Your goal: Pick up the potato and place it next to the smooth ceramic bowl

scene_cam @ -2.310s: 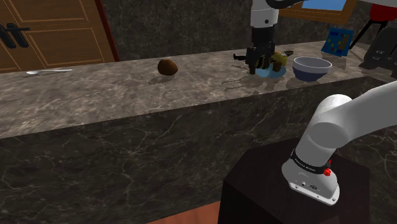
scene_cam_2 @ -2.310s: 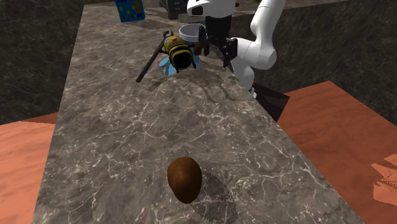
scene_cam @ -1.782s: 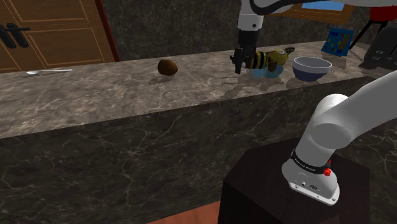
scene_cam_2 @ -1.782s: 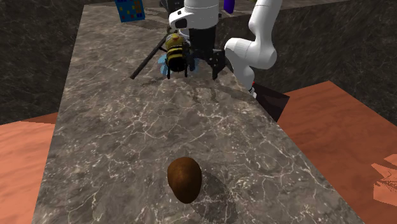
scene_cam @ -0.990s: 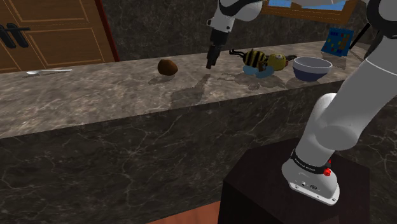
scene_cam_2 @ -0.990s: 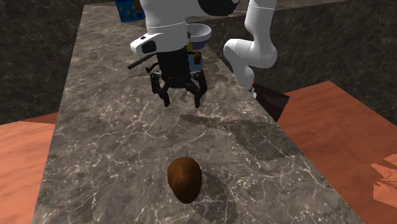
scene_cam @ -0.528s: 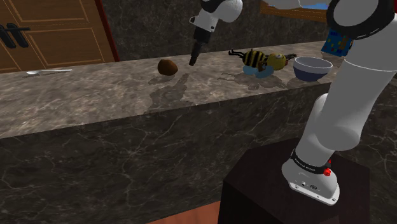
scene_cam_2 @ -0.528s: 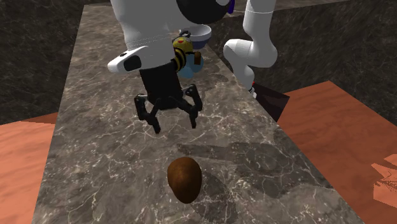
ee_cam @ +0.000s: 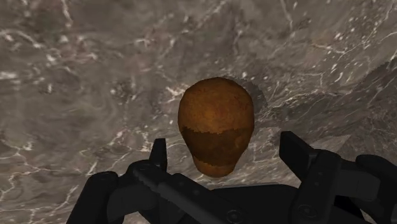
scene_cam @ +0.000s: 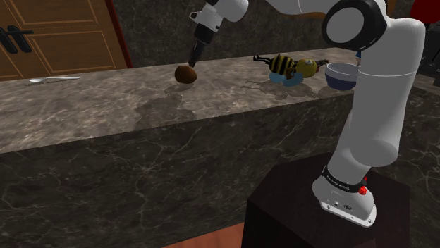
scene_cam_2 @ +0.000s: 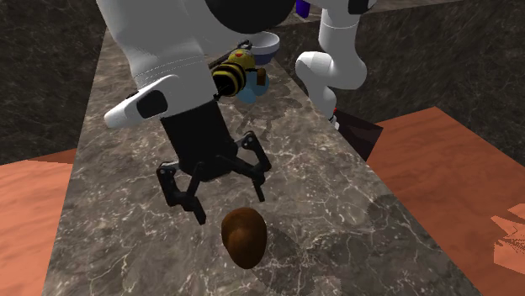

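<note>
Brown and rough-skinned, the potato (scene_cam: 186, 74) lies on the dark, white-veined marble bench (scene_cam: 106, 106), near its back edge in the shoulder view. The white arm (scene_cam: 381, 106) reaches over from the dark stand (scene_cam: 296, 211), and its black jaws hang just above the potato, spread wide and gripping nothing. In the second exterior view the potato (scene_cam_2: 244, 238) rests on the stone just beyond the jaws' tips, apart from them; the wrist view sets the potato (ee_cam: 216, 133) between the two parted tips, with bare bench (ee_cam: 76, 76) around it. The grey-blue bowl (scene_cam: 340, 73) stands well apart, toward the shoulder view's right, partly behind the arm. A yellow-and-black striped bee toy (scene_cam: 284, 65) lies between potato and bowl. A spoon (scene_cam: 53, 79) lies far off at the shoulder view's left, below a wooden door (scene_cam: 56, 35).
</note>
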